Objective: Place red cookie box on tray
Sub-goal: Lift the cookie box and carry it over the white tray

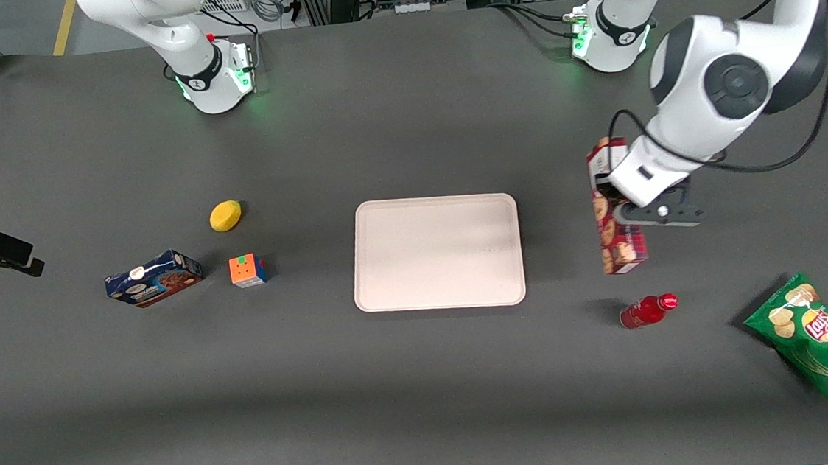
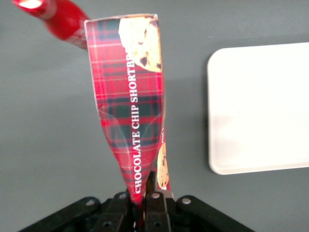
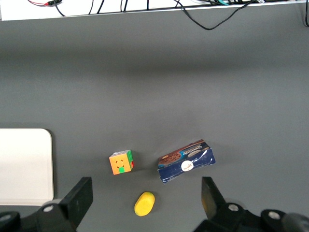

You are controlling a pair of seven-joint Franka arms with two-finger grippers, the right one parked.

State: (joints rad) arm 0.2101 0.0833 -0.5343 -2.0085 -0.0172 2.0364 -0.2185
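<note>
The red cookie box point(image 1: 617, 235) is a long dark-red tartan carton with cookie pictures. My left gripper point(image 1: 622, 205) is shut on it and holds it above the table, beside the tray point(image 1: 436, 253) toward the working arm's end. In the left wrist view the box point(image 2: 130, 96) runs out from between the gripper's fingers point(image 2: 144, 205), pinched narrow where they squeeze it. The pale cream-pink tray lies flat at the table's middle with nothing on it; one end of it shows in the left wrist view point(image 2: 260, 106).
A small red bottle point(image 1: 646, 311) lies nearer the front camera than the box. A green chip bag point(image 1: 817, 334) lies toward the working arm's end. A blue cookie box point(image 1: 153, 278), a colour cube point(image 1: 247, 270) and a yellow lemon point(image 1: 225, 215) lie toward the parked arm's end.
</note>
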